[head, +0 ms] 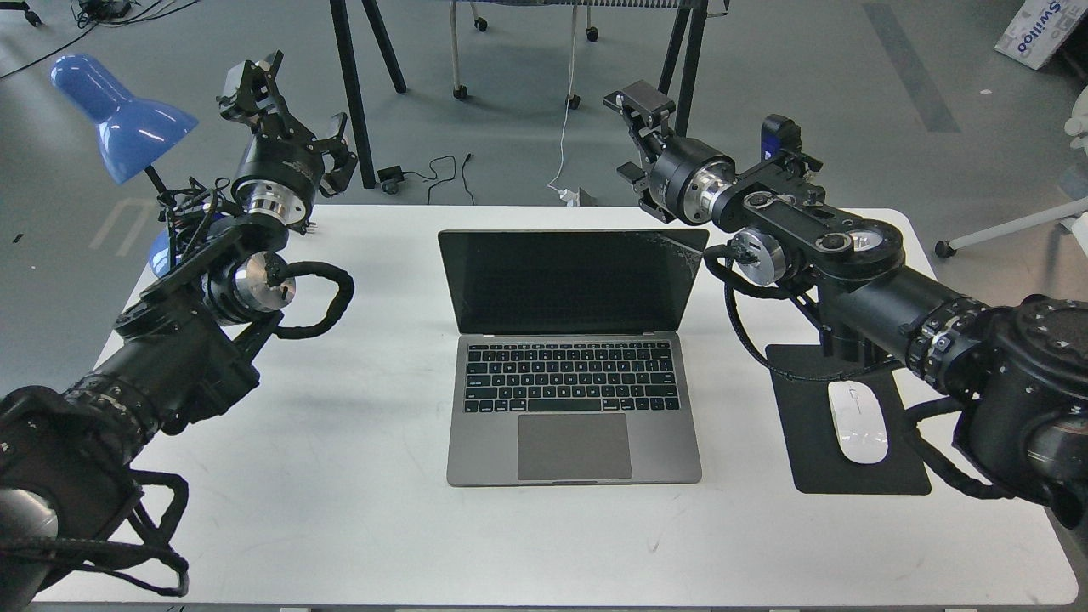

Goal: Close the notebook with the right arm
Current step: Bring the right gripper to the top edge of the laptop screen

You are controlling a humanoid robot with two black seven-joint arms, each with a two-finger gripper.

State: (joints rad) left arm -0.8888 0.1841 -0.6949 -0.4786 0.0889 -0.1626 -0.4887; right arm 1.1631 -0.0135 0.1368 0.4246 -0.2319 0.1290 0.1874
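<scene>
On the white table [357, 510] sat the notebook [574, 357], open, centred, screen dark and upright, cracked at its upper right corner. Right of it lay a black mouse pad [816, 459] with a white mouse [858, 421] on it. A blue desk lamp [119, 115] stood at the far left corner. Behind was grey floor with loose cables, black stand legs and chair castors. The right arm [850, 263] reached across above the mouse pad; the right gripper [633, 106] hung just beyond the lid's cracked corner, not touching, finger spread not discernible. The left gripper [255, 81] was raised well apart at the far left, holding nothing, fingers parted.
</scene>
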